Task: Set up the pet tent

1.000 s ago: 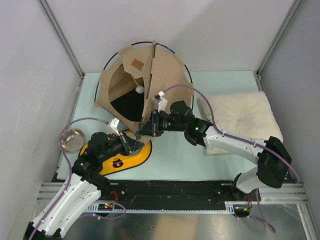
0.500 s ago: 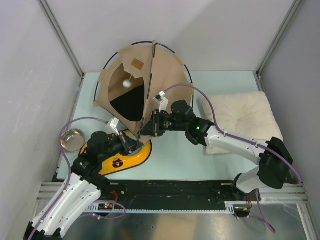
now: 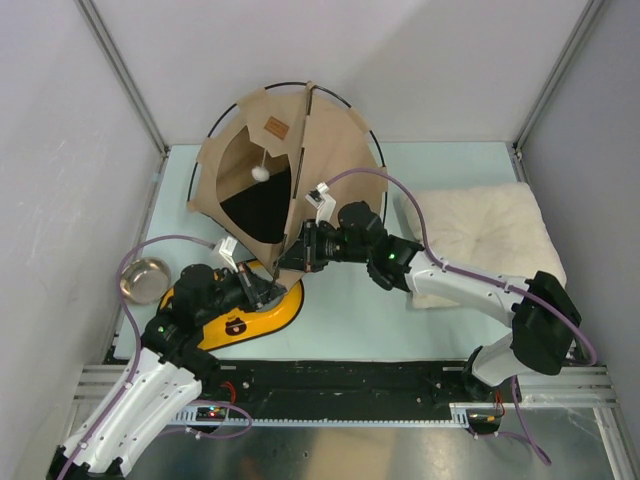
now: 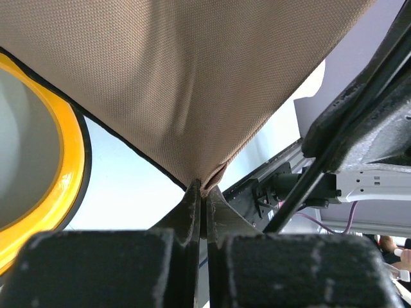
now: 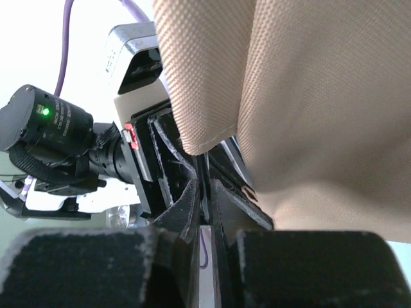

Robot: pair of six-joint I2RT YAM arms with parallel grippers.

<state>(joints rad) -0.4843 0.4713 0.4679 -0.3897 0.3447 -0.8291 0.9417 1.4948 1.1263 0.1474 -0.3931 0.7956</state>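
Observation:
The pet tent (image 3: 325,150), tan fabric on thin black poles, stands at the back of the table with its opening facing front-left. A white pom-pom (image 3: 260,172) hangs in the opening under a brown label (image 3: 272,127). My left gripper (image 3: 270,288) is at the tent's lower front corner. In the left wrist view it (image 4: 204,190) is shut on the tip of the tan fabric (image 4: 186,96). My right gripper (image 3: 290,258) sits just above it at the same front edge. In the right wrist view it (image 5: 207,183) is shut on a thin dark pole below the fabric hem (image 5: 205,138).
A yellow feeder (image 3: 262,315) lies under the left gripper, its rim (image 4: 70,173) close to the held corner. A steel bowl (image 3: 145,278) sits at the left. A cream pillow (image 3: 480,235) lies at the right, partly under the right arm. Walls enclose the table.
The pom-pom has swung left and then back a little inside the opening. Both grippers keep their hold at the tent's front corner and have hardly moved.

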